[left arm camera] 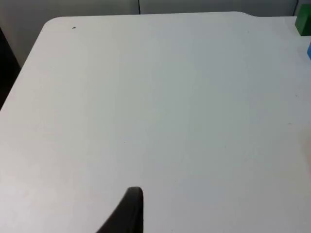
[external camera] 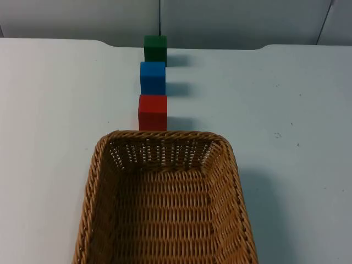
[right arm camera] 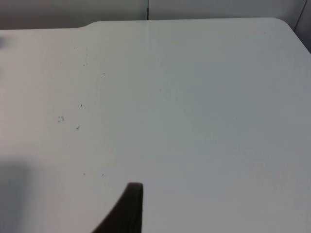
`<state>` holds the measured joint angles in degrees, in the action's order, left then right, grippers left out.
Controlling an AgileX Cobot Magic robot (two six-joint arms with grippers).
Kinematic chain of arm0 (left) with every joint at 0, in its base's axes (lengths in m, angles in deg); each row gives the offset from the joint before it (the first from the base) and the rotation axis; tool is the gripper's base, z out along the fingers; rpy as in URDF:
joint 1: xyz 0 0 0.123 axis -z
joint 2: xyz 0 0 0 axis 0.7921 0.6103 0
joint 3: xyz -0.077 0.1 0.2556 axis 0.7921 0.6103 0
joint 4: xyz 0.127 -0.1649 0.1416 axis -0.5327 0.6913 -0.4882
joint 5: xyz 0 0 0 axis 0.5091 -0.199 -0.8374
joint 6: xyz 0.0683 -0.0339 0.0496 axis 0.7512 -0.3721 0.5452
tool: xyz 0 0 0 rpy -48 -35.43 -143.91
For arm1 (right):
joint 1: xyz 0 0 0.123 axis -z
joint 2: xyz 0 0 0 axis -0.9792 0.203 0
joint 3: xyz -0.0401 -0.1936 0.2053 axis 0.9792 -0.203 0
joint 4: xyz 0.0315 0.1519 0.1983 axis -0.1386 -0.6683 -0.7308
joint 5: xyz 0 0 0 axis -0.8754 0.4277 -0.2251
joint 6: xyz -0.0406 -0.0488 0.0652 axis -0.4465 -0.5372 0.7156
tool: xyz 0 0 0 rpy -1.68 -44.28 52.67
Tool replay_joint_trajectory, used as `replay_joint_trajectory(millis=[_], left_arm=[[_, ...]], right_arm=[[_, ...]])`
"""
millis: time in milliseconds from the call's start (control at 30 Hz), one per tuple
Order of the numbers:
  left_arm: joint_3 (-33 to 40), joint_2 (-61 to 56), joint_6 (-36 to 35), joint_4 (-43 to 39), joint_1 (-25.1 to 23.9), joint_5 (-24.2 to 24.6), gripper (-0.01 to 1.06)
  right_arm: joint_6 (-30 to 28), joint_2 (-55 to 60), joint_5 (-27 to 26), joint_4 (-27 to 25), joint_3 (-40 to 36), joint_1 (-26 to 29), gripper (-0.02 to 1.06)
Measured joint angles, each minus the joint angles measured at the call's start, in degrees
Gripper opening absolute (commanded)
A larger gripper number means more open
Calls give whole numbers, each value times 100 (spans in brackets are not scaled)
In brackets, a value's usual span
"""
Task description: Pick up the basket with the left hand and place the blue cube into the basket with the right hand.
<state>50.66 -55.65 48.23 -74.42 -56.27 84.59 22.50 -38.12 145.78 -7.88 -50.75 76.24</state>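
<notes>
A brown wicker basket [external camera: 102, 165] rests on the table at the near edge, with nothing in it. Behind it three cubes stand in a line running away from me: red [external camera: 152, 112] nearest, then the blue cube [external camera: 152, 77], then green [external camera: 155, 49]. The red cube almost touches the basket's far rim. My left gripper [left arm camera: 130, 213] hangs over bare table well to the left of the cubes; the green cube [left arm camera: 304, 24] and a sliver of the blue cube [left arm camera: 309, 51] show at that view's edge. My right gripper [right arm camera: 127, 209] hangs over bare table on the right side.
The white table top [external camera: 286, 110] stretches wide on both sides of the cube row. It ends at the grey partition wall [external camera: 236, 22] just behind the green cube. A few small dark specks [right arm camera: 80, 106] mark the surface.
</notes>
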Motion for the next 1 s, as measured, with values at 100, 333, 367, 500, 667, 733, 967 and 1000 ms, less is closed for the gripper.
replay_joint_trajectory(millis=[100, 333, 367, 500, 667, 733, 967, 1000], left_arm=[[0, 0, 0, 79, 0, 0, 105], [0, 0, 174, 645, 0, 0, 105], [0, 0, 210, 746, 0, 0, 105], [0, 225, 233, 1045, 0, -10, 105], [-139, 750, 243, 1267, 0, -66, 105], [-195, 897, 243, 1305, 0, -130, 105], [-489, 1874, 552, 1737, 0, -730, 105], [-525, 2058, 629, 1842, 0, -799, 105]], right_arm=[[0, 0, 0, 0, 0, 0, 104], [0, 0, 0, 0, 0, 0, 104], [0, 0, 0, 0, 0, 0, 104], [0, 0, 0, 0, 0, 0, 104], [0, 0, 0, 0, 0, 0, 104], [0, 0, 0, 0, 0, 0, 104], [0, 0, 0, 0, 0, 0, 104], [0, 0, 0, 0, 0, 0, 104]])
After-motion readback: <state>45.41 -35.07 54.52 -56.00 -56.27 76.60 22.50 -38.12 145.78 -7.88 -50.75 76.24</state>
